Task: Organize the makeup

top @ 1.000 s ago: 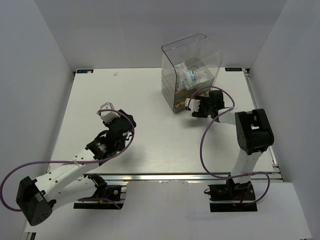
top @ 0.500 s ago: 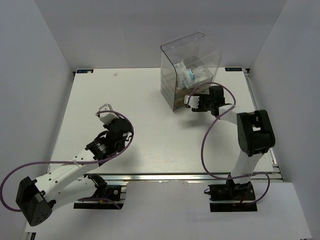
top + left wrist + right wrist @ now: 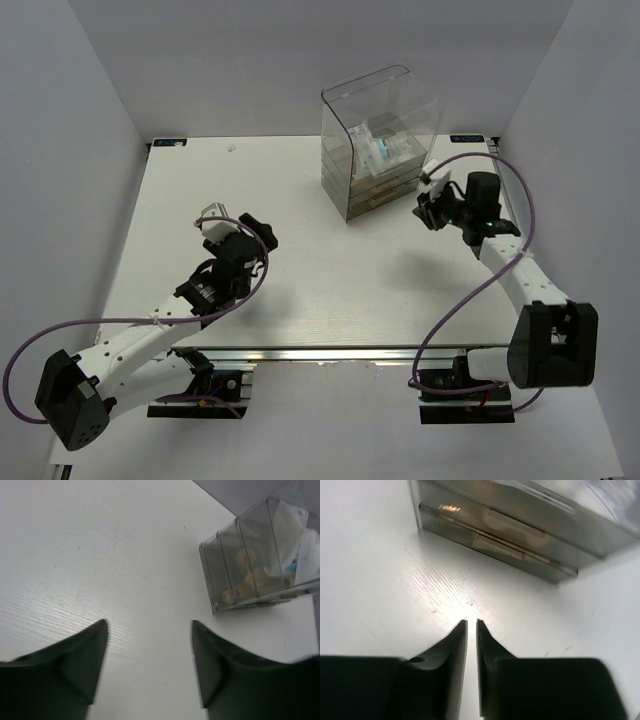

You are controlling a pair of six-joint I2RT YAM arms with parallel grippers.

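Observation:
The makeup lies inside the clear drawer box (image 3: 380, 140) at the back right. The clear packet with white-blue contents (image 3: 383, 150) sits in its top compartment and also shows in the left wrist view (image 3: 299, 555). Peach sponges (image 3: 245, 577) show through the lower drawers. A thin peach stick (image 3: 490, 536) shows through a drawer front. I cannot pick out the tube. My right gripper (image 3: 428, 203) (image 3: 471, 622) is shut and empty, just right of the box front. My left gripper (image 3: 214, 221) (image 3: 149, 625) is open and empty over bare table, far left of the box.
The box's drawers (image 3: 520, 527) stand closed and flush. White walls enclose the table on the left, right and back. The metal rail (image 3: 370, 352) runs along the near edge.
My right gripper pushed the drawer into the box, then drew back to the right of it. My left arm shifted only slightly.

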